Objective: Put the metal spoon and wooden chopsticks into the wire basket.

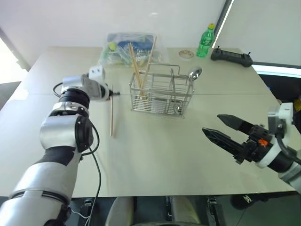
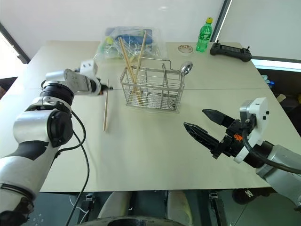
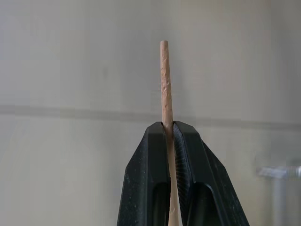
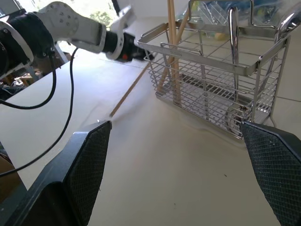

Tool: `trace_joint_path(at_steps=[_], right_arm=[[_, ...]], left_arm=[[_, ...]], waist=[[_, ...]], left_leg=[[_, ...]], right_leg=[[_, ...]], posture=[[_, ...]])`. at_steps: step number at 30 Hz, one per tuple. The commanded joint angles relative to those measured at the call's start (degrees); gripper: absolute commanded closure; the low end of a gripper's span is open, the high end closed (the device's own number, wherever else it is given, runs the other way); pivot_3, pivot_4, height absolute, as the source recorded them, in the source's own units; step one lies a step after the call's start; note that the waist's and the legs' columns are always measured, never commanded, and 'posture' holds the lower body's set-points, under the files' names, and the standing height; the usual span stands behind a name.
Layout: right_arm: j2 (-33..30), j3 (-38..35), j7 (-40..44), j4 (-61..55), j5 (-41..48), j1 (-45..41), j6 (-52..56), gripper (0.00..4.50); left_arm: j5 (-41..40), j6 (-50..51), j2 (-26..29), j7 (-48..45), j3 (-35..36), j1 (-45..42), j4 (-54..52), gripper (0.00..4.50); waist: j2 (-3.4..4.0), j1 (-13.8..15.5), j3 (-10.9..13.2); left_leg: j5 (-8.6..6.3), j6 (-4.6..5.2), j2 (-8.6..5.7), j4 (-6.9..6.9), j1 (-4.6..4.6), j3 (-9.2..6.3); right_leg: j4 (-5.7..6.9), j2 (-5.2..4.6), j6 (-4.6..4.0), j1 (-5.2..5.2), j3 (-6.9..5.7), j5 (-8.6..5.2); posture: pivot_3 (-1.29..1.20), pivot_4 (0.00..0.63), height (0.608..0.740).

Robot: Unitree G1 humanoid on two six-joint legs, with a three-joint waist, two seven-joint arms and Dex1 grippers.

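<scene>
My left gripper (image 1: 113, 94) is shut on one of the wooden chopsticks (image 1: 111, 115), left of the wire basket (image 1: 162, 92). The left wrist view shows the stick's end (image 3: 164, 80) poking out past the closed fingers. The stick slopes down toward me, and its other end is at the table. Other chopsticks (image 1: 136, 68) stand leaning in the basket's left part. The metal spoon (image 1: 194, 73) stands in the right end, bowl up. My right gripper (image 1: 221, 127) hangs open and holds nothing, right of the basket and nearer to me.
Behind the basket lies a clear plastic bag (image 1: 129, 44) of items. A green bottle (image 1: 205, 41), a small round lid (image 1: 186, 54) and a black controller (image 1: 230, 57) sit at the back right. The table's front edge (image 1: 188, 194) is close below my arms.
</scene>
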Motion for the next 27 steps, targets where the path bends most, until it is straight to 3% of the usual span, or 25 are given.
trace_joint_path(at_steps=[1, 5, 12, 18, 27], right_arm=[[-1.0, -3.0, 0.7, -0.7, 1.5, 0.6, -0.3, 0.0], [-1.0, -3.2, 1.0, -0.9, 1.6, 1.3, -0.3, 0.0], [-0.6, -1.9, 1.2, -0.7, 0.9, 0.7, -0.9, 0.0], [0.3, -2.1, 0.6, -1.3, 0.5, 0.8, -1.7, 0.0], [2.5, -3.7, -1.4, -3.4, 0.9, 3.3, -3.0, 0.0]], left_arm=[[-4.2, -13.3, 2.6, -7.1, 3.6, -4.5, -9.6, 4.49], [-9.1, -19.9, 2.6, -14.1, 5.4, -3.7, -22.7, 4.49], [-12.9, -17.4, -2.8, -17.3, 1.6, -2.1, -36.9, 4.49], [-6.6, -24.2, -8.4, -19.6, -8.0, 6.7, -44.5, 4.49], [-7.8, -20.6, -11.8, -17.1, -9.5, 12.1, -47.7, 4.49]], waist=[[0.01, 0.0, 0.0], [0.07, 0.0, 0.0], [0.07, 0.3, 0.0], [0.17, 0.1, -0.1], [0.2, 0.0, -0.1]], left_leg=[[0.0, 0.0, -0.01, -0.03, 0.0, 0.02], [-0.01, 0.0, 0.0, -0.15, 0.02, 0.13], [0.0, 0.01, -0.08, 0.16, 0.08, 0.05], [0.01, 0.02, -0.09, 0.2, 0.26, 0.14], [-0.01, 0.09, 0.03, 0.04, 0.09, 0.05]], right_leg=[[-0.01, -0.04, 0.0, -0.01, 0.0, 0.0], [-0.03, -0.23, 0.0, -0.02, 0.05, 0.0], [-0.07, -0.18, -0.16, 0.27, 0.01, -0.1], [-0.05, -0.17, -0.22, 0.45, 0.06, -0.13], [0.05, 0.19, -0.03, 0.12, 0.09, -0.03]], posture=[[0.0, 0.15, 0.726], [0.0, 0.15, 0.726], [0.0, 0.15, 0.726], [0.0, 0.15, 0.726], [0.0, 0.15, 0.726]])
